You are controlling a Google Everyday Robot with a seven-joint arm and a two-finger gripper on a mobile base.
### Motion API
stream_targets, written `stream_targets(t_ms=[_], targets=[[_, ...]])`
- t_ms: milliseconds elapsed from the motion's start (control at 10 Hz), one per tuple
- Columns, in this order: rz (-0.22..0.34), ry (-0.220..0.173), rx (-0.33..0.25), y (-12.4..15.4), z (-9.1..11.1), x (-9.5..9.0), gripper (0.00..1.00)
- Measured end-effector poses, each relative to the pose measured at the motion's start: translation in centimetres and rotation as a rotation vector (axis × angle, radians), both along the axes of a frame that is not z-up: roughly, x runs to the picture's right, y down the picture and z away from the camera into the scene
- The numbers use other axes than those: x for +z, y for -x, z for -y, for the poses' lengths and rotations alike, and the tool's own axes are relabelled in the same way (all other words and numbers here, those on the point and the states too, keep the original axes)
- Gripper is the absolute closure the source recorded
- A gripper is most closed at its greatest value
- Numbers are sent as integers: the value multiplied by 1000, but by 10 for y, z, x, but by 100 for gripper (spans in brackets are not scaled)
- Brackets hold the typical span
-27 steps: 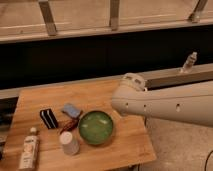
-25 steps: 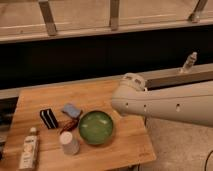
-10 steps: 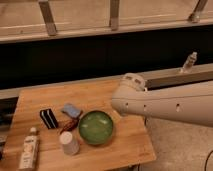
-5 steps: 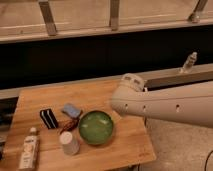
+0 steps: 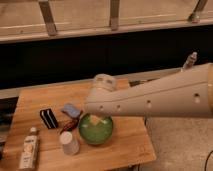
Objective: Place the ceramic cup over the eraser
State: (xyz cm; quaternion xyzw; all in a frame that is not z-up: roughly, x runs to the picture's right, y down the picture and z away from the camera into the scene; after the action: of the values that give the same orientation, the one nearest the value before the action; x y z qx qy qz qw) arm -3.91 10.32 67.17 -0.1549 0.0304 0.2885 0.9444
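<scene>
On the near-left edge of the wooden table lies a white bottle with a label, not part of the job. Just right and farther back stands the eraser, a black block with white stripes, bare, nothing on it. Right of that is a flat blue pad, with a small reddish-brown item just in front of it; what it is, cannot tell. The ceramic cup sits on the near side, right of and nearer than the eraser, close to it but apart, and just beside the green bowl. Cup is ungrasped on the wood.

The big white arm crosses from the right, its rounded end over the far side of the bowl. Far right, a small grey piece pokes up behind the arm: probably a small bottle on the back ledge. The gripper is at the arm's rounded end. Open or clenched, cannot tell. It carries nothing visible.

Step, as I judge it: reach for the cup, already under way. The next move calls for bringing the gripper down and left to the cup without clipping the bowl, gripping it, lifting, then shifting it left and back to set it over the eraser. Cup lies well apart from the gripper, left of and nearer than it, with the bowl between.
</scene>
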Motion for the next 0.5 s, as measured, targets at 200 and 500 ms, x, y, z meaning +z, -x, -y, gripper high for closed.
stream_targets(t_ms=[200,500], targets=[[92,-6,-86,64,-11,-16,20],[91,-7,-95,66,-12,-18,20]])
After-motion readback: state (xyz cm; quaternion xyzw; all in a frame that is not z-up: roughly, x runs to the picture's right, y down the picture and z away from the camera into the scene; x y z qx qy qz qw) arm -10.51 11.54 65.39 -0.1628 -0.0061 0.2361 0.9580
